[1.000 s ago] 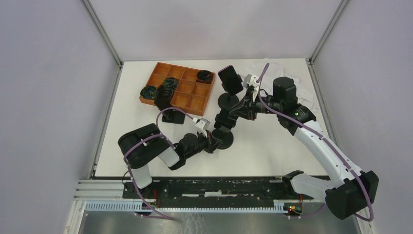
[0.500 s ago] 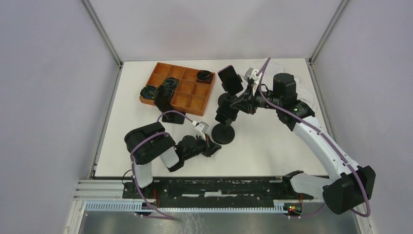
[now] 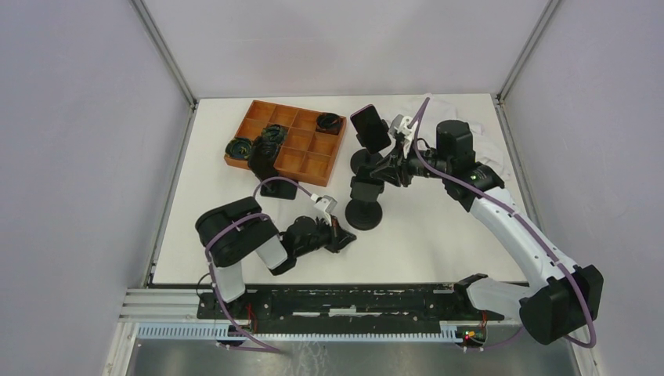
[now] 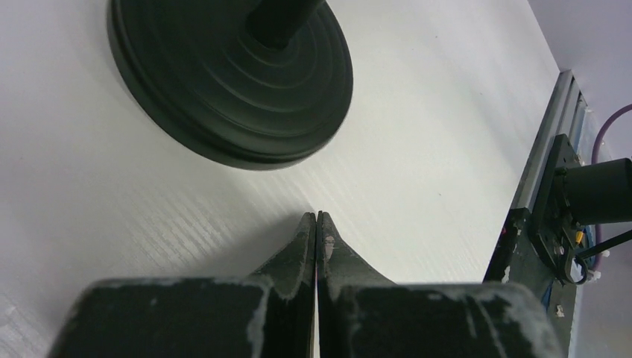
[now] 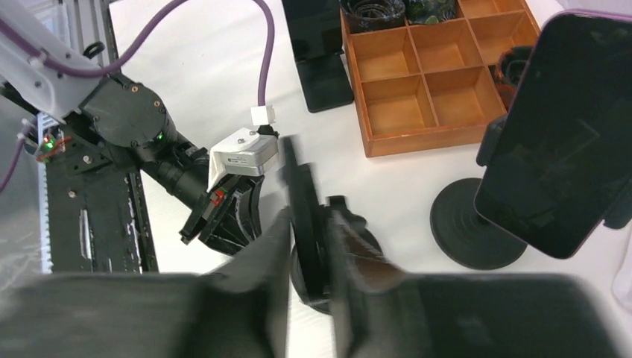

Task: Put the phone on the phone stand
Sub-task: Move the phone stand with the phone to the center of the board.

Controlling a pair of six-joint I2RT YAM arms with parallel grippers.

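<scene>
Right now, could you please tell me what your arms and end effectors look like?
The left arm and right arm: black joints, white links, a purple cable along each. White camera block at each wrist. The left end effector and right end effector: two black tapering fingers, the left's scuffed whitish at edges.

Table (image 3: 438, 243): white, matt, rectangular.

Far-left quarter: one orange compartment tray (image 3: 312, 165) rests on the surface, set askew to the table edges.

Just beside the tray's near side: one black stand on a flat rectangular foot (image 3: 265, 164).

Centre: two black stands on round ribbed feet, near each other but apart. The nearer stand (image 3: 365, 215) sits toward the near edge and the farther stand (image 3: 362, 162) toward the far edge.

Far-right corner: one crumpled white cloth (image 3: 450, 108) lies on the surface.
</scene>
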